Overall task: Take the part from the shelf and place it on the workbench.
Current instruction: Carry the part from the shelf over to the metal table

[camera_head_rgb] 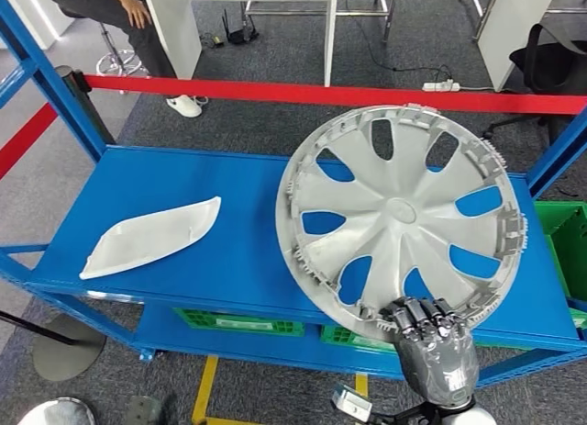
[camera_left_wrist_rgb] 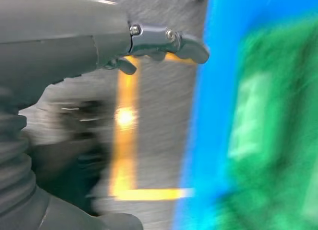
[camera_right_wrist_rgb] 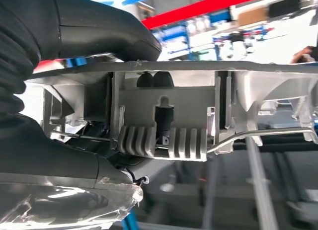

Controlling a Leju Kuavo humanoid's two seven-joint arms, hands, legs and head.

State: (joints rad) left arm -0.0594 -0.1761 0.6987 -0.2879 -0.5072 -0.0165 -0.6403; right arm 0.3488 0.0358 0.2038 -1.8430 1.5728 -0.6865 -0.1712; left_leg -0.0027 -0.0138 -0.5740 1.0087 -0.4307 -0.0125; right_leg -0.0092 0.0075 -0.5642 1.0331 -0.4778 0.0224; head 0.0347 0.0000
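Observation:
A large silver wheel cover [camera_head_rgb: 402, 214] with several spokes is tilted up above the blue shelf [camera_head_rgb: 242, 232], its near rim lifted. My right hand [camera_head_rgb: 433, 347] grips that near rim from below, fingers curled over the edge. In the right wrist view the rim's ribbed underside [camera_right_wrist_rgb: 165, 135] sits between the thumb and fingers of my right hand [camera_right_wrist_rgb: 75, 101]. A white curved plastic part [camera_head_rgb: 149, 237] lies flat on the shelf's left side. My left hand [camera_left_wrist_rgb: 75, 46] hangs beside the shelf edge over the floor, fingers extended, holding nothing.
Green crates [camera_head_rgb: 238, 322] sit on the lower shelf, another green bin [camera_head_rgb: 568, 232] at the right. A red barrier tape [camera_head_rgb: 346, 95] runs behind the shelf. A person [camera_head_rgb: 117, 7] sits at the far left near white table legs. Yellow floor tape [camera_left_wrist_rgb: 125, 140] runs below.

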